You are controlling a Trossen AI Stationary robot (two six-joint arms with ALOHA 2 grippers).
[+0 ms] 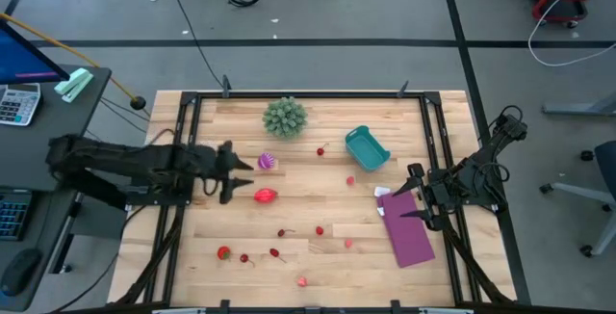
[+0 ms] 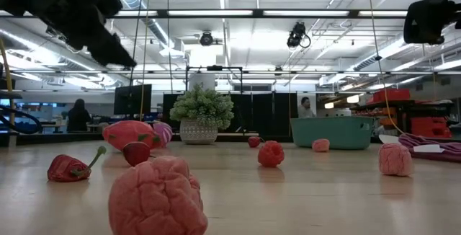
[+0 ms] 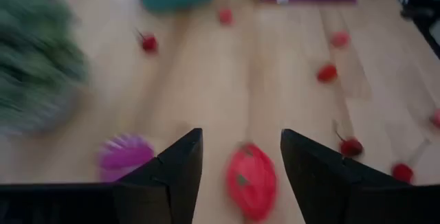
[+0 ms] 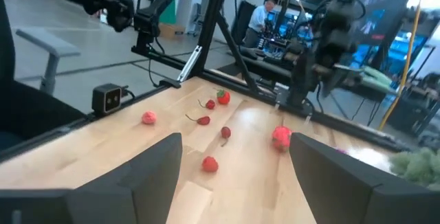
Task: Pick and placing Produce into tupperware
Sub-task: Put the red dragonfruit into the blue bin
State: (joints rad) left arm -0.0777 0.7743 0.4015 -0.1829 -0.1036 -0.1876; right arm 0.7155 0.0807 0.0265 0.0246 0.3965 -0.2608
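Observation:
The larger red fruit (image 1: 266, 196) lies on the wooden table, with the purple-pink striped ball (image 1: 267, 161) just beyond it. My left gripper (image 1: 241, 181) is open and hangs above the table just left of both. In the left wrist view the red fruit (image 3: 251, 179) shows below and ahead of the gap between my open fingers (image 3: 240, 138), and the striped ball (image 3: 124, 157) lies to one side. The teal tub (image 1: 367, 147) stands empty at the far right. My right gripper (image 1: 397, 204) is open and empty over the purple sheet (image 1: 406, 229).
A green potted plant stands at the far middle. Several tiny red and pink pieces lie scattered across the near half of the table, such as one (image 1: 320, 230) in the middle and one (image 1: 223, 252) at the near left. A black frame edges the table.

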